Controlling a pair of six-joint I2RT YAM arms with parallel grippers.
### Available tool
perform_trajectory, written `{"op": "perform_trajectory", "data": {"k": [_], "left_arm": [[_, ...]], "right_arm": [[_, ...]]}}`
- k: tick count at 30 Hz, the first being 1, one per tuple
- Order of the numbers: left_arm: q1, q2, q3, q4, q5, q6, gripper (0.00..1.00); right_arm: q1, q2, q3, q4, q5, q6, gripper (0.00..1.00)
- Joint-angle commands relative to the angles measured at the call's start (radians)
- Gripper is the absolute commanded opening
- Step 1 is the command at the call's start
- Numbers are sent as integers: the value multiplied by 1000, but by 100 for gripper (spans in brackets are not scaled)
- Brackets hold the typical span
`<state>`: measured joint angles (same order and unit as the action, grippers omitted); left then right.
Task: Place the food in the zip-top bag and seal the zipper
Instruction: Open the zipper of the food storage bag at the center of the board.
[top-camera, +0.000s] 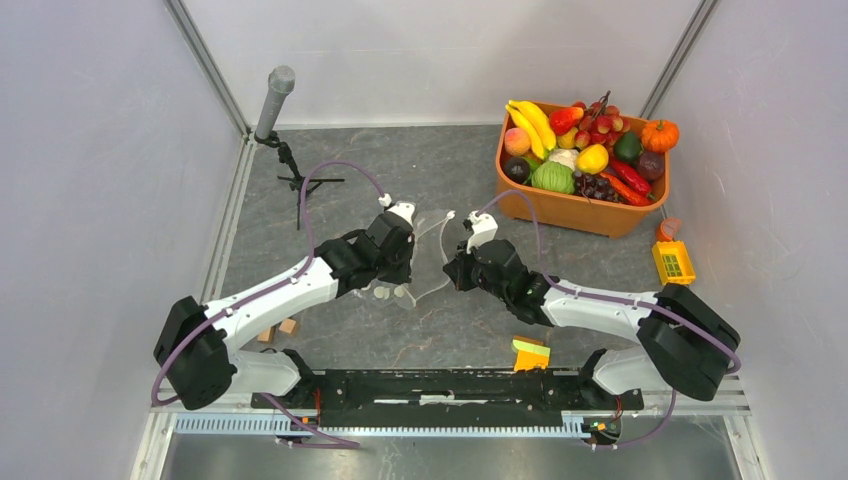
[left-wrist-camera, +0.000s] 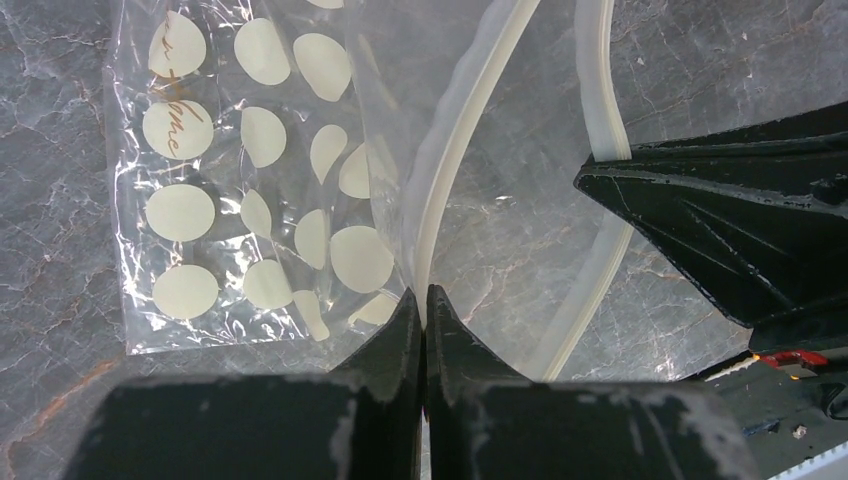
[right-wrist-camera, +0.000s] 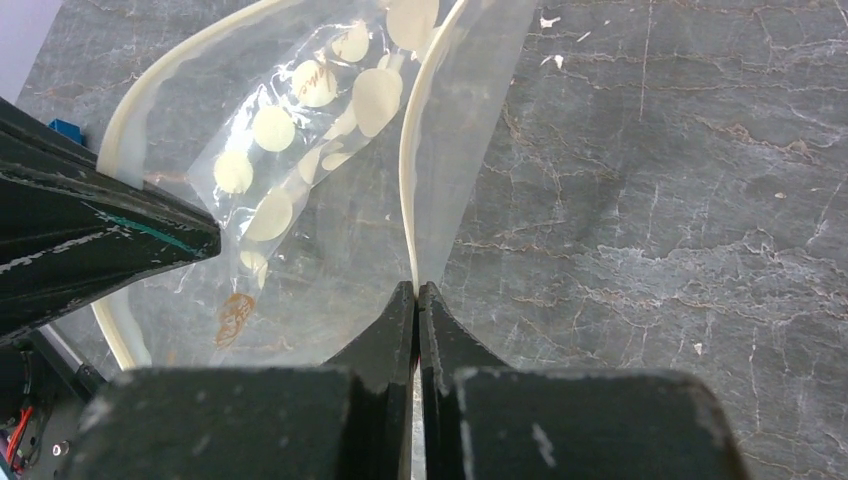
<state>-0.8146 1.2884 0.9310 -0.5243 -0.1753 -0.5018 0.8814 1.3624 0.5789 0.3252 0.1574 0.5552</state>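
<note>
The clear polka-dot zip-top bag (top-camera: 432, 252) is held up above the table between my two grippers, its mouth spread open. My left gripper (top-camera: 411, 257) is shut on one white zipper strip (left-wrist-camera: 450, 170), pinched at its fingertips (left-wrist-camera: 425, 300). My right gripper (top-camera: 451, 268) is shut on the other zipper strip (right-wrist-camera: 407, 200) at its fingertips (right-wrist-camera: 416, 292). The dotted bag body hangs to the left in the left wrist view (left-wrist-camera: 250, 180) and in the right wrist view (right-wrist-camera: 300, 170). The toy food (top-camera: 585, 150) lies piled in the orange tub. No food shows in the bag.
The orange tub (top-camera: 575, 210) stands at the back right. A grey cylinder on a small tripod (top-camera: 276, 100) stands at the back left. A small yellow basket (top-camera: 673, 262), a green-orange block (top-camera: 530, 352) and small wooden blocks (top-camera: 278, 330) lie on the table. Walls enclose three sides.
</note>
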Motion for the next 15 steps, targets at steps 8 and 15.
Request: {"op": "perform_trajectory", "data": {"k": [8, 15], "left_arm": [[3, 19, 43, 25, -43, -19, 2], [4, 37, 48, 35, -41, -21, 2]], "right_arm": [[-12, -65, 72, -66, -13, -47, 14], [-31, -194, 76, -94, -54, -88, 50]]}}
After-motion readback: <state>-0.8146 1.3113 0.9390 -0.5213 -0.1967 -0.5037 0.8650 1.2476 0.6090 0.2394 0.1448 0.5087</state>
